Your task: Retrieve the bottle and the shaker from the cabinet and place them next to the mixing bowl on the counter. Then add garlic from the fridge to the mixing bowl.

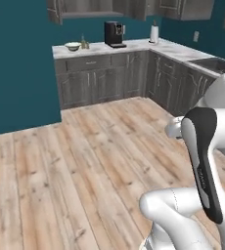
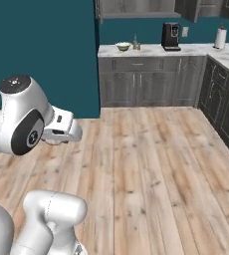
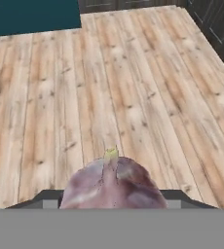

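A purplish-white garlic bulb with a yellow tip sits between the fingers of my gripper, which is shut on it and held over the wooden floor. The bulb hides the fingertips. My hand hangs mid-room, far from the counter. The pale mixing bowl stands at the counter's left end. Beside it, on its right, stands the slim bottle. The shaker is too small to make out there. Grey wall cabinets hang above. The fridge is out of view.
A black coffee machine and a paper towel roll stand further along the counter. A sink is set in the right-hand run. A teal wall closes the left. Open wooden floor lies between me and the counter.
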You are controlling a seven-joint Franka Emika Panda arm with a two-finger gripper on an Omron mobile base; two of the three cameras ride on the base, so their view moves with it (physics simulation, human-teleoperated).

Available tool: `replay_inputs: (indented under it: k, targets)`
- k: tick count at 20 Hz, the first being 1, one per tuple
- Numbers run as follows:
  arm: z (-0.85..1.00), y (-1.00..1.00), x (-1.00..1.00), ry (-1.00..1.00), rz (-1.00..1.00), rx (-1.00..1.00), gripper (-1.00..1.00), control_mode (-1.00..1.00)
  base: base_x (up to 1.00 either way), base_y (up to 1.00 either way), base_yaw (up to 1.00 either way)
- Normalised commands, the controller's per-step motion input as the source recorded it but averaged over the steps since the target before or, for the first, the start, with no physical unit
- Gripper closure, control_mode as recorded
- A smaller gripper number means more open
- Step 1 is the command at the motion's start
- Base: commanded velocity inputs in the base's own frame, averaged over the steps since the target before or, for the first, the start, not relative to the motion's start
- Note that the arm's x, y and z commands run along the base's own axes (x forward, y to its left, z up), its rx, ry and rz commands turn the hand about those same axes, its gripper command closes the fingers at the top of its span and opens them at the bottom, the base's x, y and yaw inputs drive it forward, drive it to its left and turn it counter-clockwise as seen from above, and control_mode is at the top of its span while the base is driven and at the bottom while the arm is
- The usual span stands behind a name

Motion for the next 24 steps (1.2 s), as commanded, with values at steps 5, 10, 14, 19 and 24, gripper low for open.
replay_inputs:
  k: [5,10,14,19,24]
  targets:
    - [0.00,0.00,0.00,0.00,0.00,0.00,1.00,1.00,1.00,-0.46,0.24]
    - [0.00,0.00,0.00,0.00,0.00,0.00,1.00,1.00,1.00,-0.69,0.16]
    - [0.00,0.00,0.00,0.00,0.00,0.00,1.00,1.00,1.00,-0.76,0.05]
    - [0.00,0.00,0.00,0.00,0.00,0.00,1.00,1.00,1.00,-0.41,0.03]
    - [0.00,0.00,0.00,0.00,0.00,0.00,1.00,1.00,1.00,-0.05,0.01]
